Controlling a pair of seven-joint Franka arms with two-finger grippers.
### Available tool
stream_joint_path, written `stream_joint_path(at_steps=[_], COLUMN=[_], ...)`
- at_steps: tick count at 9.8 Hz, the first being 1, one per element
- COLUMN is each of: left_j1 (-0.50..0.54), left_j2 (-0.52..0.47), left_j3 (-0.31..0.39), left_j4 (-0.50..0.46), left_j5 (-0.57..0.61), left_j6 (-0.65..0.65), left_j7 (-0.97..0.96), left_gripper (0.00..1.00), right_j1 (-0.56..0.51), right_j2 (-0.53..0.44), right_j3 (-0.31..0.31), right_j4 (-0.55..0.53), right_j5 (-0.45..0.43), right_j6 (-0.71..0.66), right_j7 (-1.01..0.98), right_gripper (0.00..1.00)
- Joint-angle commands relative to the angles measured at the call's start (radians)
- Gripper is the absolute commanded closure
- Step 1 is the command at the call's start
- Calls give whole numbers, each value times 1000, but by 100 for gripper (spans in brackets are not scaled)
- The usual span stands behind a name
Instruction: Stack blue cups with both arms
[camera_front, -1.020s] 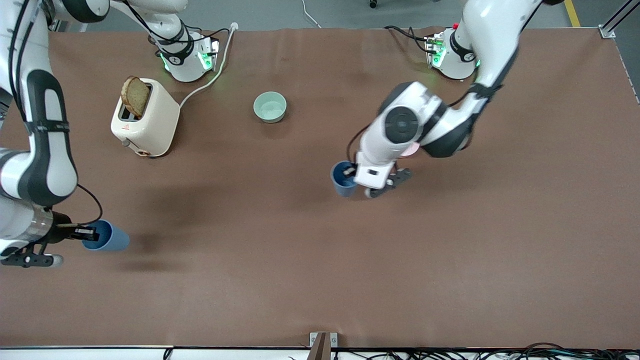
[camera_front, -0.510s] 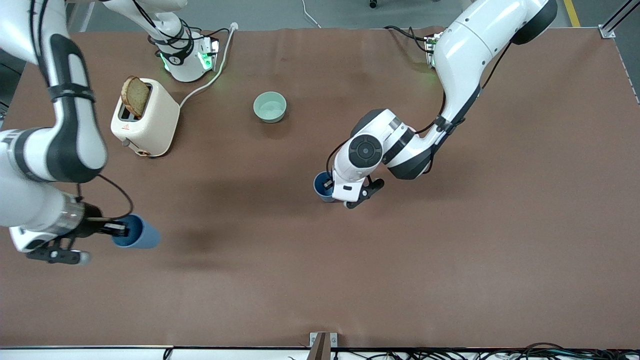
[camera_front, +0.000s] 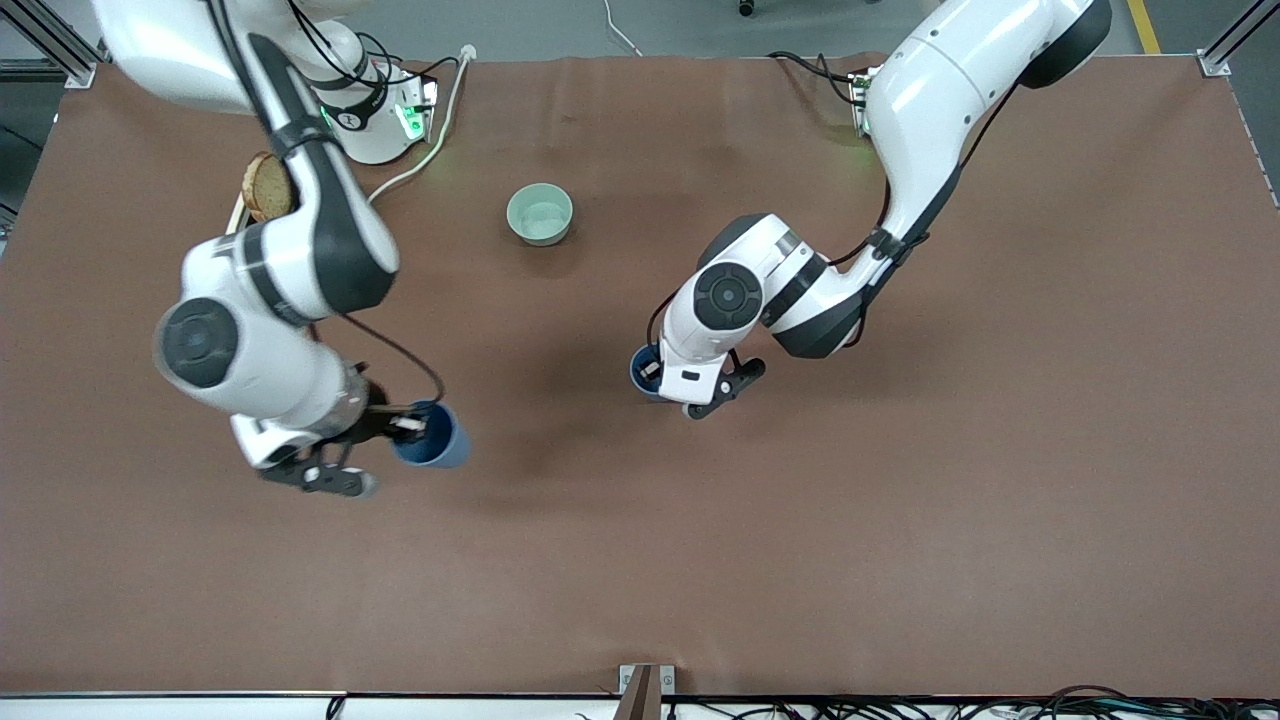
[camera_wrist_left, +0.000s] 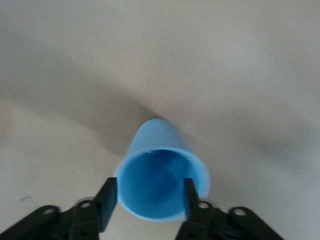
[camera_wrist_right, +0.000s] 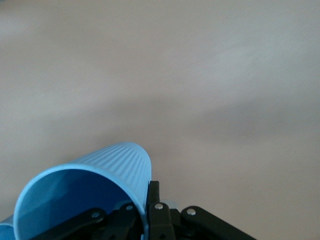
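One blue cup hangs tilted on its side in my right gripper, over the table toward the right arm's end. In the right wrist view the gripper is shut on this cup's rim wall, one finger inside and one outside. The other blue cup stands upright on the table near the middle, under my left gripper. In the left wrist view the left gripper is open, its fingers spread wide over the rim of this cup.
A pale green bowl sits farther from the front camera than the standing cup. A bread slice in a toaster shows partly under the right arm. A white cable runs by the right arm's base. The pink bowl is hidden.
The right arm swung its cup from the table's edge toward the middle. The left gripper carried its cup a little toward the right arm's end, then stayed there.
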Motion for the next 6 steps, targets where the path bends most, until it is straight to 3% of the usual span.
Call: stream_joint_path(at_steps=[1, 4, 6], left_j1=[-2, 123, 256], left_j2=[-171, -349, -467], left_j3=[29, 57, 53], left_j4=[-23, -24, -22], left_j5=[25, 25, 19], left_j6=[-164, -275, -308], left_j7=[-6, 188, 473], left_gripper=[0, 0, 0], right_j1=[121, 266, 315], right_j2=[-16, -4, 25], right_j3=[-9, -12, -12], right_j4=[-16, -18, -18], right_j5=[55, 100, 97], right_j6=[5, 82, 107], right_j7=[122, 234, 260], right_gripper=[100, 99, 99])
